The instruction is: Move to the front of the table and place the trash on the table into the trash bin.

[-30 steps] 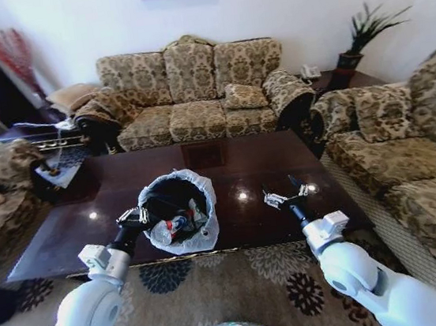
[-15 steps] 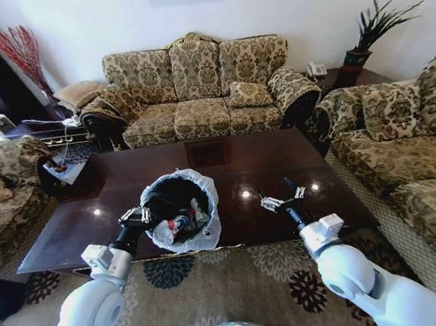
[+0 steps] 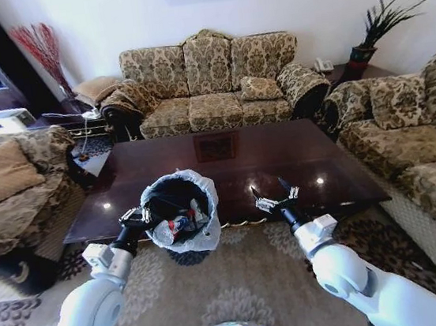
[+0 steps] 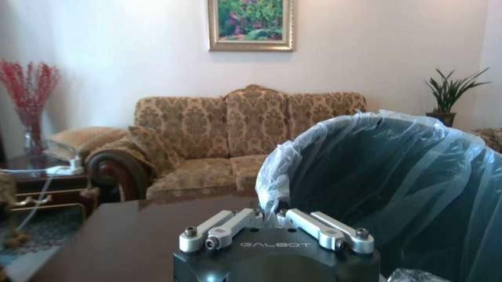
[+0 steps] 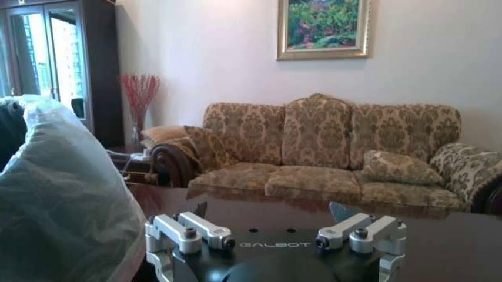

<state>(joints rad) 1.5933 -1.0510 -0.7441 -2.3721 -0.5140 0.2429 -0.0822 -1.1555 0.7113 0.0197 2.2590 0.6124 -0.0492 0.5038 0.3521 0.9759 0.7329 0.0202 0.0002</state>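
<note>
the left gripper (image 3: 135,216) pinched the bin (image 3: 179,211) rim, trash (image 3: 176,226) already inside; right gripper (image 3: 276,198) spread, empty; next probably setting the bin down.

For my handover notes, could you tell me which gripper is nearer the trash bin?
Left. The left gripper is shut on the trash bin rim; the right gripper hangs open beside it, apart.

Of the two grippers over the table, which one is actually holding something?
The left gripper: its fingers are shut on the bag-lined rim of the trash bin, which holds the trash. The right gripper is open and empty above the table.
</note>
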